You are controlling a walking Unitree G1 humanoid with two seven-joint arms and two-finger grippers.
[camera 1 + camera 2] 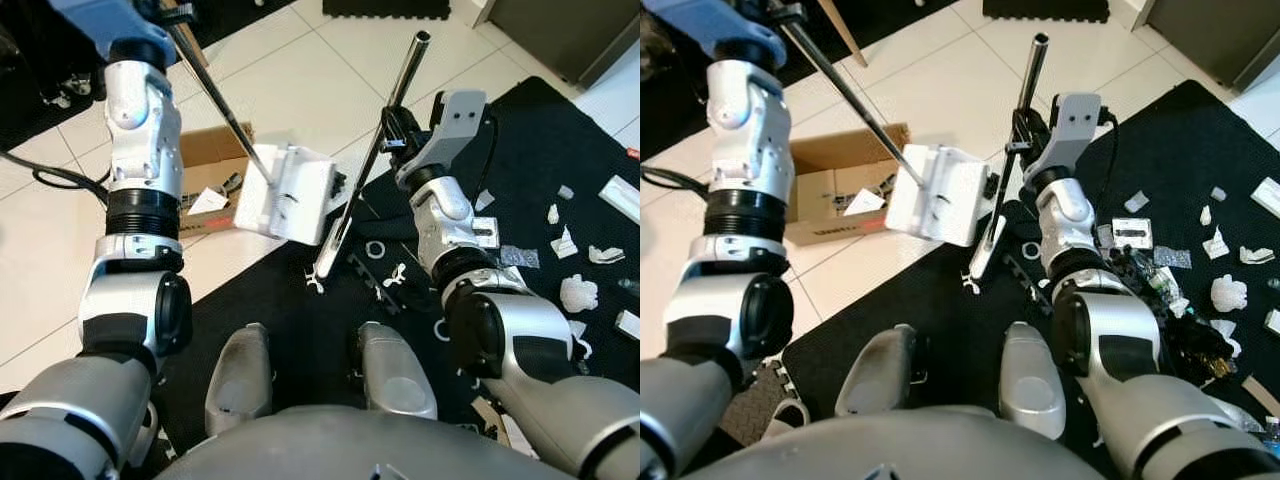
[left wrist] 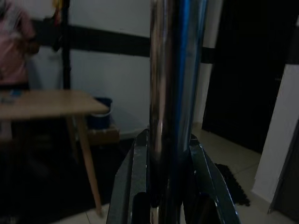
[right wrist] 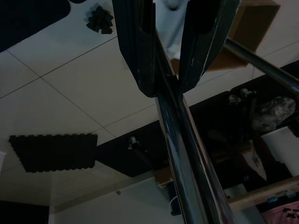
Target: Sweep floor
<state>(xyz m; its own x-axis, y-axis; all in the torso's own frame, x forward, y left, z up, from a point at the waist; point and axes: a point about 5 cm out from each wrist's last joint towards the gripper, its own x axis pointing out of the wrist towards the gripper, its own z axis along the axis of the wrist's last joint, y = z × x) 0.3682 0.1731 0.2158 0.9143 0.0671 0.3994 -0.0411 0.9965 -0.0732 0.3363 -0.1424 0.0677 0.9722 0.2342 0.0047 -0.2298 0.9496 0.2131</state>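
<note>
My left gripper is shut on a shiny metal handle that slants down to a white dustpan. The pan hangs tilted over the edge of the black mat, in front of a cardboard box. My right gripper is shut on the broom's metal pole. The pole leans down to its lower end on the mat, just right of the dustpan. White scraps and small black pieces lie scattered on the mat to the right.
White floor tiles stretch beyond the mat. The open box holds some scraps. My two silver legs stand at the mat's near edge. A wooden table and a person in pink appear in the left wrist view.
</note>
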